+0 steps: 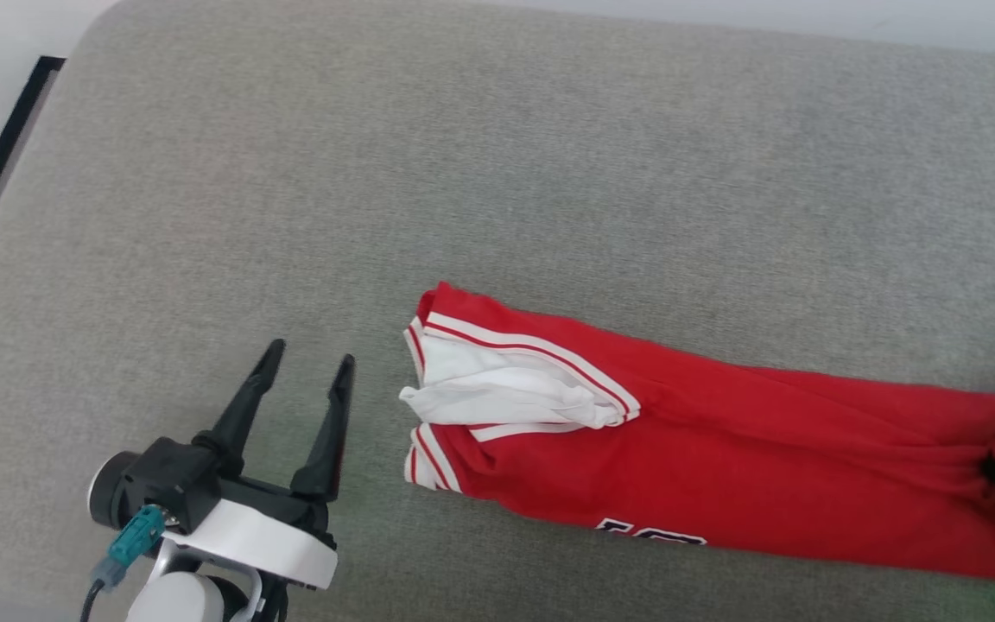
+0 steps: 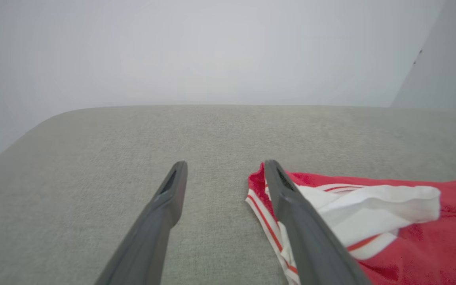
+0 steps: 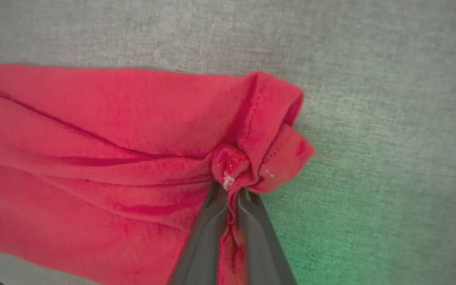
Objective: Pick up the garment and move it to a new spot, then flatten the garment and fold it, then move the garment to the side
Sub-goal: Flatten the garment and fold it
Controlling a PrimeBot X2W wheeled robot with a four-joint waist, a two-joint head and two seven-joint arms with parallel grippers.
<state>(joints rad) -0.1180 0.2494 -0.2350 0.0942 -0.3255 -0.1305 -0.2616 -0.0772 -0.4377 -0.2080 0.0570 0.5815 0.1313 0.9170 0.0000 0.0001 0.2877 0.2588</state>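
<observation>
— Where is the jersey (image 1: pixel 722 449)?
— Flat on the grey cushion (image 1: pixel 549 173), folded into a long red strip. In the head view it runs from the middle out toward 4 o'clock. The armhole end, with its striped trim and a bunched white panel (image 1: pixel 506 393), points to 9 o'clock. A bit of white lettering (image 1: pixel 653 534) peeks out along the 6 o'clock edge.
— And the right gripper (image 3: pixel 228 194)?
— It is pinched tight on the far end of the strip, at the 4 o'clock edge of the head view. In its own wrist view the two dark fingers meet on a gathered knot of red cloth, and creases fan from there toward 9 o'clock.
— The left gripper (image 1: pixel 311 354)?
— At 7 o'clock in the head view, fingers spread wide with nothing between them, pointing to 12 o'clock. It sits just beside the armhole end. In its wrist view, one finger crosses in front of the striped trim; whether it touches the cloth, I cannot tell.
</observation>
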